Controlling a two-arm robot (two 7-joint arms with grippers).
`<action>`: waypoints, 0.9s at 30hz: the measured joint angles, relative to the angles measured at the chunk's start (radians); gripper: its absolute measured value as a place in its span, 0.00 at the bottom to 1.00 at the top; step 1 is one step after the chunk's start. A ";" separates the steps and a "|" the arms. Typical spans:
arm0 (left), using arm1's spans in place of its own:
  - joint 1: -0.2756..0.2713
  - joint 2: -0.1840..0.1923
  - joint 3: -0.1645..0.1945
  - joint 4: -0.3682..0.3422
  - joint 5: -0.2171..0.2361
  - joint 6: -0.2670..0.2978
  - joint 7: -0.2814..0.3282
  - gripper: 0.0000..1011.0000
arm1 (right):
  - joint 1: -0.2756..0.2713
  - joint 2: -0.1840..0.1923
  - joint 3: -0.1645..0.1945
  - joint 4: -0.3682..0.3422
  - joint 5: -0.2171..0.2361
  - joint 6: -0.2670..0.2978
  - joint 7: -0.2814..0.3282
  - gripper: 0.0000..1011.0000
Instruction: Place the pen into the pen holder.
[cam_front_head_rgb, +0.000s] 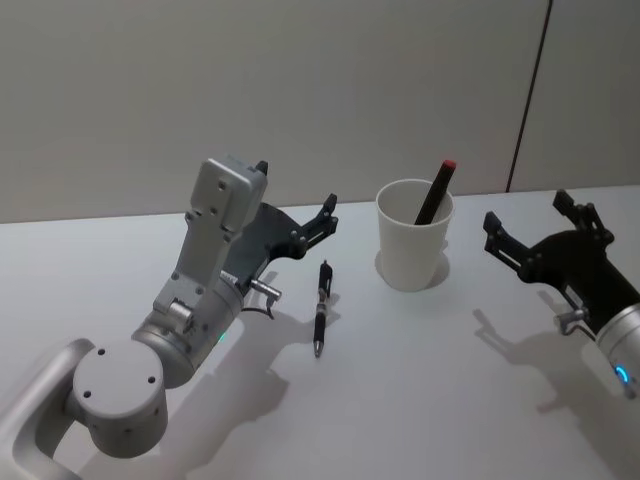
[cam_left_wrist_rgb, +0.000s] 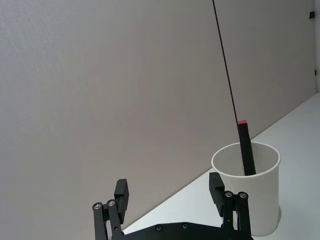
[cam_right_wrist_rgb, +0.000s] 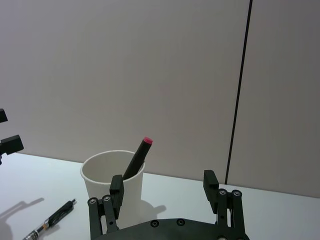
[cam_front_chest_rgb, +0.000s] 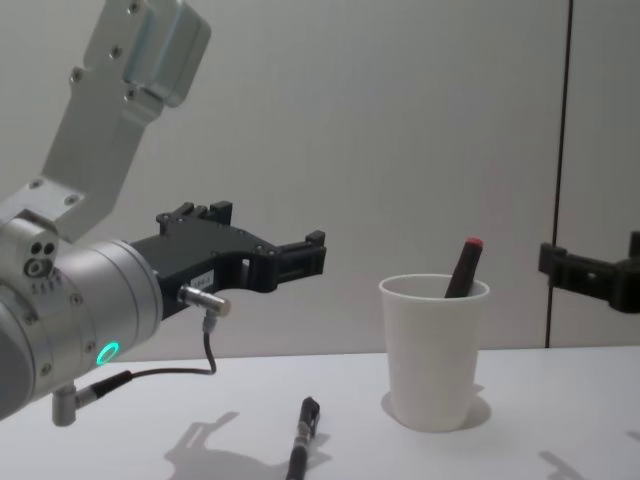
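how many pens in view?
2: a red-tipped pen leaning in the white paper cup, a black pen lying on the table to its left. The cup could hide more.

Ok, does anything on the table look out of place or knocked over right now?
One black pen lies flat on the table, left of the pen holder, not in it. The holder stands upright with a red-capped pen leaning inside. The left end effector and right end effector hover open. No spill or damage.

Two pens counted: black pen (cam_front_head_rgb: 321, 308) laid on counter (cam_front_head_rgb: 420, 400), red-tipped pen (cam_front_head_rgb: 436, 190) stood in cup. One pen holder (cam_front_head_rgb: 413, 245). Two claws: left claw (cam_front_head_rgb: 295, 190), right claw (cam_front_head_rgb: 527, 212).
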 joint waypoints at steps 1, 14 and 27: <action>0.000 0.000 0.000 0.000 0.000 0.000 0.000 0.99 | -0.008 0.004 0.001 -0.011 -0.002 0.008 -0.006 0.99; 0.000 0.000 0.000 0.000 0.000 0.000 0.000 0.99 | -0.022 0.010 0.003 -0.028 -0.006 0.022 -0.017 0.99; 0.006 0.008 -0.005 -0.008 -0.019 0.013 -0.028 0.99 | -0.022 0.010 0.003 -0.028 -0.006 0.022 -0.017 0.99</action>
